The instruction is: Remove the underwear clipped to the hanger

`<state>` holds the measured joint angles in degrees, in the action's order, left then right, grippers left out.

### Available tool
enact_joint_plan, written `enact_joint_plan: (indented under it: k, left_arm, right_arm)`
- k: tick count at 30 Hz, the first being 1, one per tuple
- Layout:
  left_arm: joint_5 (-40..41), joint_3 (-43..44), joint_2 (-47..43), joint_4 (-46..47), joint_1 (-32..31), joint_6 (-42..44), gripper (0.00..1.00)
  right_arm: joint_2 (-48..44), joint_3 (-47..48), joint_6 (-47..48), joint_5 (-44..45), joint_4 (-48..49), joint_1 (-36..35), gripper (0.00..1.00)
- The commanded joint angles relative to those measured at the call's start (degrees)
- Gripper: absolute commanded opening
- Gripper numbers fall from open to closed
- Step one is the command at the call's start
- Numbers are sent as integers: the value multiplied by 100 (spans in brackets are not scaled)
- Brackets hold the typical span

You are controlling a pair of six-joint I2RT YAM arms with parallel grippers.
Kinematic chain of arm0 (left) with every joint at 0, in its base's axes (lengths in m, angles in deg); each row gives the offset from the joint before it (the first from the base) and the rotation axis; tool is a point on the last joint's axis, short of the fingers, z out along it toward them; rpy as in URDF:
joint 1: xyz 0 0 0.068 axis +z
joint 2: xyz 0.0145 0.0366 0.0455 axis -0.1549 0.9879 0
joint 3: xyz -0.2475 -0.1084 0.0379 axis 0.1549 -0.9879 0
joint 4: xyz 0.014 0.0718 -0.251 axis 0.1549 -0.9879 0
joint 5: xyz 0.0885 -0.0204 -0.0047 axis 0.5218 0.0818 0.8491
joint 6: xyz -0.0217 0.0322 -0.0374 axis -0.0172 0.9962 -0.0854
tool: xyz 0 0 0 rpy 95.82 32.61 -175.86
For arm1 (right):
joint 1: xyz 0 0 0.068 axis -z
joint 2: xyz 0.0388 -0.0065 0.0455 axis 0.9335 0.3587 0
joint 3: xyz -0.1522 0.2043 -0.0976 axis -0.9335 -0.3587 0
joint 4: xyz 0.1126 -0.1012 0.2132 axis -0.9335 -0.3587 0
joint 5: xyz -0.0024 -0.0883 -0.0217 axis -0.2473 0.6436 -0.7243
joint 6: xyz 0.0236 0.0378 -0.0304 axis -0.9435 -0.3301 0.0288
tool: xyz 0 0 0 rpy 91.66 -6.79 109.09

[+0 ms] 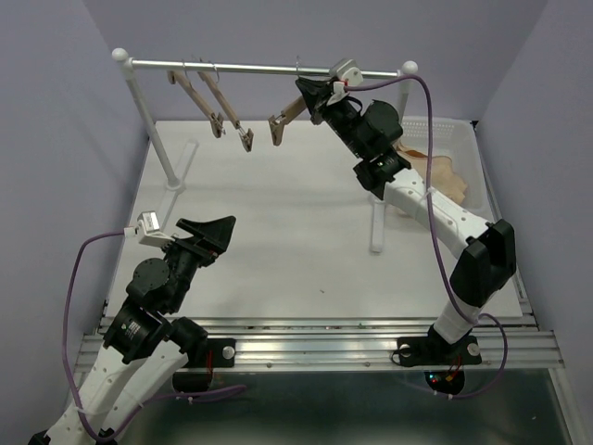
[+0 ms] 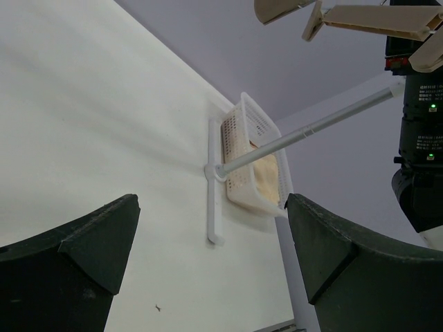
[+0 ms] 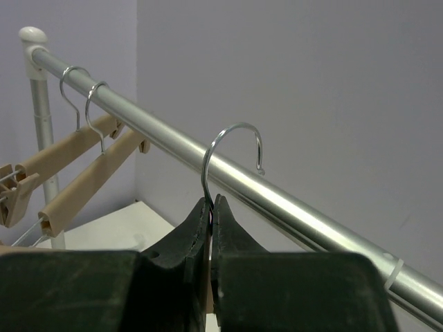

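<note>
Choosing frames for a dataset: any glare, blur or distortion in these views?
Top external: sharp, glare on the metal strip at the near edge. Left wrist: wide-angle perspective, left gripper dark in foreground. Right wrist: rail and hanger hook glint; right gripper close, dark.

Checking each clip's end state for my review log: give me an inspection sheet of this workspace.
Surface: white table carrying the rail on two posts.
Job's things: hanger bare, at the rail; beige underwear lying in the basket.
Clutter: two other hangers on the rail, bare.
Grippers: right gripper shut on the hanger's wire hook; left gripper open, empty, above the table.
Cables: purple cable from each wrist, loose.
Surroundings: lavender walls; nothing else seen.
</note>
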<state>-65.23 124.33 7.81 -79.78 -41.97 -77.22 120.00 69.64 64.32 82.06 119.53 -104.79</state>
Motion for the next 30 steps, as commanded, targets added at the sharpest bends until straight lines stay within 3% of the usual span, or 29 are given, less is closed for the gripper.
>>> enact_joint_plan:
  k: [1, 30]
  left_arm:
    - [132, -31, -23, 111, -25, 106, 99]
    - [299, 30, -322, -215, -25, -17, 99]
  right_arm:
    - [-48, 191, -247, 97, 517, 135, 1]
    - [523, 251, -898, -755, 561, 294, 2]
